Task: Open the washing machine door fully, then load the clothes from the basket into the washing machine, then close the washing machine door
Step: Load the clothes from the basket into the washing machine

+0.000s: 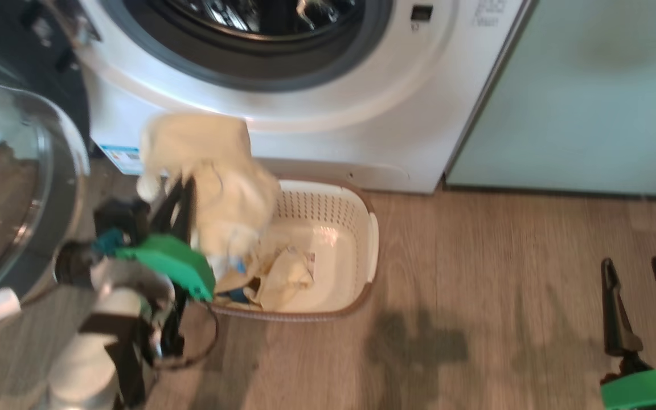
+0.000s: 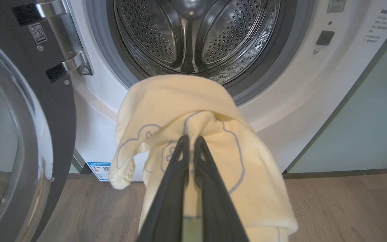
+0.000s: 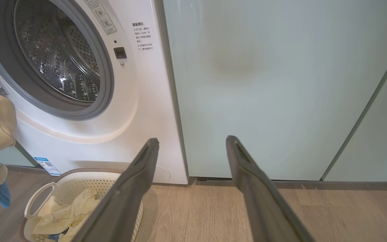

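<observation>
A: Head view, entries?
B: One washing machine door [image 1: 15,188], swung out at left, clear of the opening. One washing machine [image 1: 362,131], port bare for loading. One pale yellow garment [image 1: 214,171], lifted above the basket [image 1: 328,210], hanging just before the washer's lower front, pinched in the left jaws. Further yellow clothes [image 1: 282,279] lying in the basket, set on the wooden floor [image 1: 476,296] just before the machine; presumably parked there for a short carry.
A: And the right jaws?
B: Spread wide, nothing between, low at right, well apart from the basket. Probably kept out of the way.
A: Left wrist view?
B: Dark fingers [image 2: 176,168] pressed together on a fold of the garment, cloth draped down both sides. Steel drum [image 2: 193,37] straight ahead, beyond the cloth; no clothes seen inside. Judged mid-carry, aimed at the opening. Door hinge [image 2: 64,43] and blue-edged sticker [image 2: 99,169] at left.
A: Right wrist view?
B: Spread fingers [image 3: 146,161] framing a mint-green cabinet panel [image 3: 264,84]. Basket at lower left, yellow pieces inside. One bright blue piece [image 3: 2,198] below the lifted garment at the left edge; caught up with it or separate, cannot tell. Risk noted: trailing cloth snagging on the grey door seal [image 3: 104,80] at the lip.
</observation>
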Motion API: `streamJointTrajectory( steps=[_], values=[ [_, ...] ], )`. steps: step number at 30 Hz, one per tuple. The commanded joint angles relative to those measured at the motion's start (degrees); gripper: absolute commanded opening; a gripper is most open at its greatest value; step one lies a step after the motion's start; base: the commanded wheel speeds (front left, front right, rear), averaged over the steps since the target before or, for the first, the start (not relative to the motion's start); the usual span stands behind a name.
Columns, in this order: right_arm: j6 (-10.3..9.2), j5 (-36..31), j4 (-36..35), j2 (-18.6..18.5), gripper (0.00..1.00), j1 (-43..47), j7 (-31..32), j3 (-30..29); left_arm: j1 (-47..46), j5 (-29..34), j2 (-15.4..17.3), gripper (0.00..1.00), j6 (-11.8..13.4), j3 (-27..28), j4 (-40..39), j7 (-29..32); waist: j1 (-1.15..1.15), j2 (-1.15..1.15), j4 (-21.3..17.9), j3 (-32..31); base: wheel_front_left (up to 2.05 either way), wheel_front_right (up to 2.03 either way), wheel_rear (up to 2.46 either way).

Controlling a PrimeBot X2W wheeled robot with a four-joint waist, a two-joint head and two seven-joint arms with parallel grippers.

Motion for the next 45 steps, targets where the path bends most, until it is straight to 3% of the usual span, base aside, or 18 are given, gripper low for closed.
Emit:
streamJointTrajectory(
  steps=[1,12,24,30,45],
  values=[
    [-0.15,0.35,-1.42,-0.99,1.00,-2.62,-0.95,1.51,-4.68,-0.24,1.94,0.00,-0.29,3.06,-1.41,-0.74,-0.01,0.00,-1.78,3.08,0.00,0.00,0.00],
    [-0.15,1.01,0.54,-0.98,1.00,-6.96,-3.52,2.63,-18.82,-0.47,4.99,0.00,-0.66,5.33,2.33,0.50,-0.01,0.00,-5.88,12.67,0.00,0.00,0.00],
    [-0.15,5.31,3.67,-0.98,1.00,-12.34,-5.75,5.56,-37.65,-0.76,10.89,0.00,-3.86,5.26,7.96,9.94,-0.01,0.00,-10.96,22.96,0.00,0.00,0.00],
    [-0.15,7.12,3.60,-0.98,1.00,-14.34,-5.81,6.95,-46.35,-1.16,13.29,0.00,-5.73,4.96,12.37,14.48,-0.01,0.00,-12.69,25.89,0.00,0.00,0.00],
    [-0.15,9.86,4.24,-0.98,1.00,-17.23,-5.82,9.52,-64.83,1.49,17.91,0.00,-8.19,2.88,22.06,18.31,-0.01,0.00,-17.59,31.24,0.00,0.00,0.00]
  ],
)
